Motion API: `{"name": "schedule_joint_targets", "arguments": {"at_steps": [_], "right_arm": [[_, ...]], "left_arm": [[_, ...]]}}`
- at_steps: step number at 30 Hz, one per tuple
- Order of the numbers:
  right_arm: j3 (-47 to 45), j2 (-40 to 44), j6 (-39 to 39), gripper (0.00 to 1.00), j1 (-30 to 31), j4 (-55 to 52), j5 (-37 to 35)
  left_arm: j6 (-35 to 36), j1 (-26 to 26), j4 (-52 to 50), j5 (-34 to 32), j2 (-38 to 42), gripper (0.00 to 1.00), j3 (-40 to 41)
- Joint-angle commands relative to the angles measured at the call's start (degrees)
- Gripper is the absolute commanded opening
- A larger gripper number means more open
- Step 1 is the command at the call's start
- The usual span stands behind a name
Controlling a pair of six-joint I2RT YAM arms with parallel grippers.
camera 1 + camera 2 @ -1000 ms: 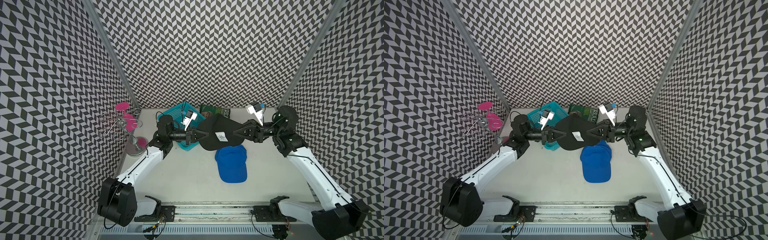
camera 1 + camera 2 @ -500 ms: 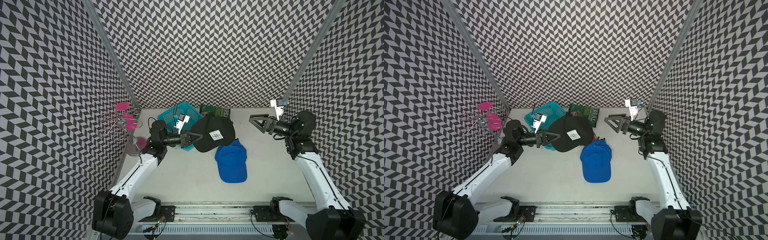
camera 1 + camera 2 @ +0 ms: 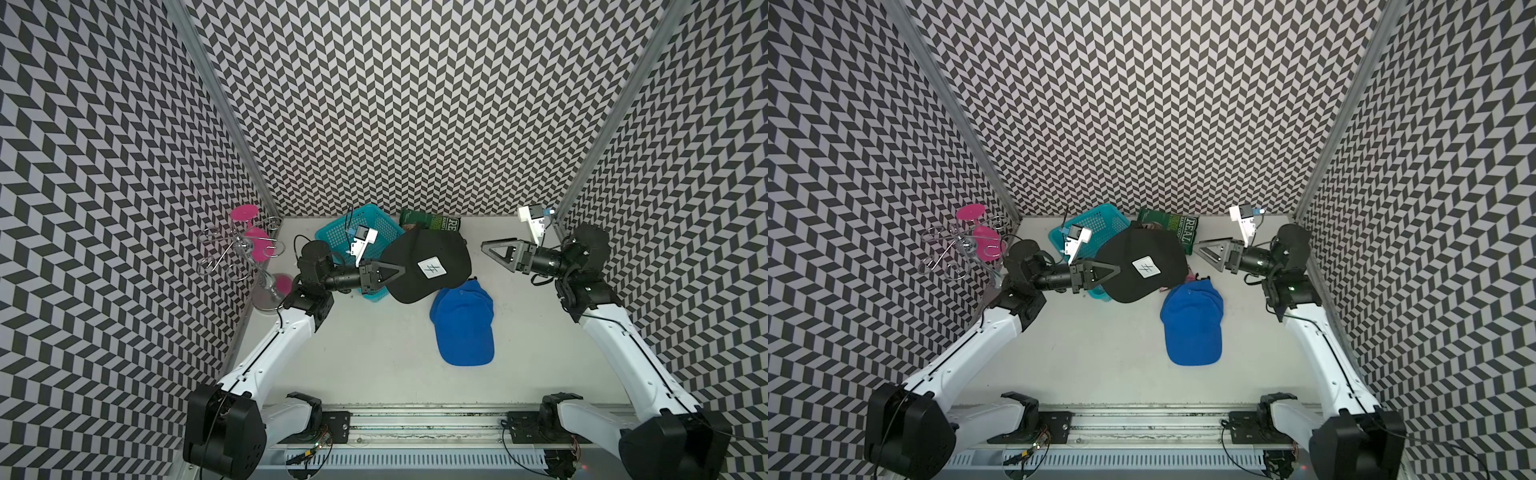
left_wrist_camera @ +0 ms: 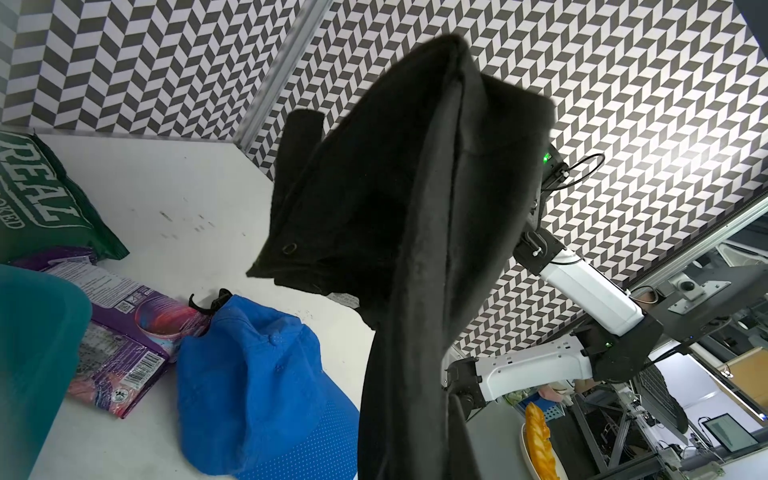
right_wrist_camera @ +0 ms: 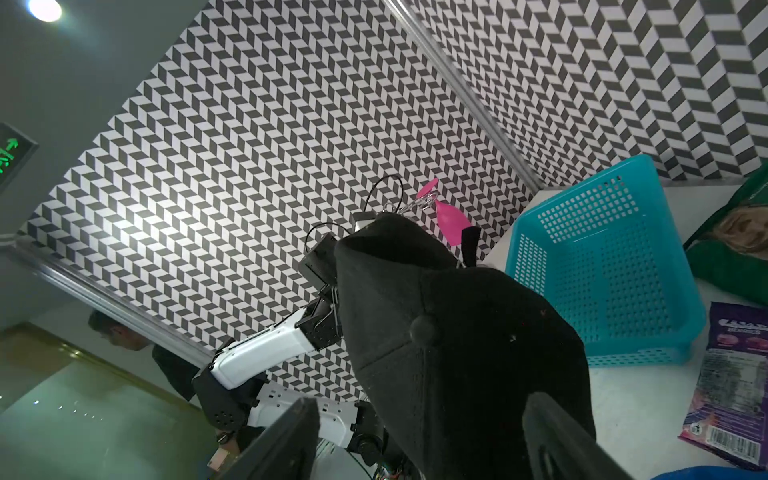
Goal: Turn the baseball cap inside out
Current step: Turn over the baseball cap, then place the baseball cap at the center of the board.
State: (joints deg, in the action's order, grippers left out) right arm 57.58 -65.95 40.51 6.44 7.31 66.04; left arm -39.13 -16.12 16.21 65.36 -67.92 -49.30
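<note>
Backdrop: black-and-white chevron walls close in three sides of a pale surface (image 3: 374, 365).
Black baseball cap (image 3: 428, 266): held up off the surface, toward 12 o'clock from its middle. A white patch with a dark mark faces up in both top views. The right wrist view shows the crown's outer side and its top button.
Left claw (image 3: 401, 270): reaching in from 9 o'clock, fingers together and clamped on the edge of the black baseball cap, which hangs from it in the left wrist view.
Right claw (image 3: 486, 247): at about 2 o'clock, fingers (image 5: 561, 436) spread apart and gripping nothing. A clear gap separates it from the cap in both top views.
Blue cap (image 3: 463, 328): flat on the surface near the middle, at 5 o'clock from the black one, brim toward 6 o'clock.
Teal basket (image 3: 365, 220): at 11 o'clock by the back wall, partly under the left arm.
Green snack bag (image 3: 432, 220): at 12 o'clock against the back wall.
Purple packet (image 4: 124, 332): lying between the teal basket and the blue cap.
Wire stand with pink discs (image 3: 249, 249): at 10 o'clock, at the surface's edge.
</note>
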Motion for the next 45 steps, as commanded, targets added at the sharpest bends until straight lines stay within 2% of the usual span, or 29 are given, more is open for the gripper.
{"name": "schedule_joint_targets", "arguments": {"at_steps": [1, 12, 17, 21, 23, 26, 29, 33, 36, 41, 45], "right_arm": [[2.12, -1.84, -1.47, 0.78, 2.6, 2.55, 0.04], [4.86, -5.78, -3.71, 0.55, 5.48, 4.19, 0.25], [5.61, -7.0, -4.16, 0.48, 6.04, 4.57, 0.3], [5.7, -6.12, -7.36, 0.31, 6.17, 2.46, -2.38], [6.01, -5.31, -11.11, 0.24, 6.73, -1.01, -6.08], [9.46, -4.93, -23.23, 0.19, 11.27, -13.36, -17.95], [10.03, -5.54, -30.63, 0.15, 15.87, -18.73, -28.52], [7.2, -6.78, -36.68, 0.13, 22.75, -19.7, -37.14], [5.53, -8.99, -40.31, 0.12, 29.33, -20.13, -41.99], [1.84, -11.48, -43.43, 0.11, 37.61, -16.67, -50.2], [0.47, -13.98, -44.98, 0.11, 40.34, -13.73, -52.11]], "left_arm": [[-0.59, -0.31, 2.87, 1.04, 0.16, 0.0, -1.5], [-0.33, -0.58, 2.25, 1.08, -0.05, 0.0, -0.49], [-0.26, -0.66, 2.1, 1.43, -0.68, 0.0, -0.27], [2.41, -0.58, -3.27, -0.32, -0.99, 0.0, -0.02], [2.49, -0.58, -6.26, -1.48, -0.84, 0.0, 0.79], [0.36, -0.58, -9.55, -3.01, 0.81, 0.01, 3.86], [-3.14, -0.4, -12.16, -6.28, 4.55, 0.02, 8.89], [-9.51, -0.22, -13.15, -10.53, 9.83, 0.07, 17.6], [-13.13, -0.23, -13.22, -10.66, 12.39, 0.09, 23.96], [-9.27, -0.05, -26.8, -16.44, 14.55, 0.11, 27.57], [-11.47, -0.05, -28.51, -17.11, 16.22, 0.12, 32.46]]}}
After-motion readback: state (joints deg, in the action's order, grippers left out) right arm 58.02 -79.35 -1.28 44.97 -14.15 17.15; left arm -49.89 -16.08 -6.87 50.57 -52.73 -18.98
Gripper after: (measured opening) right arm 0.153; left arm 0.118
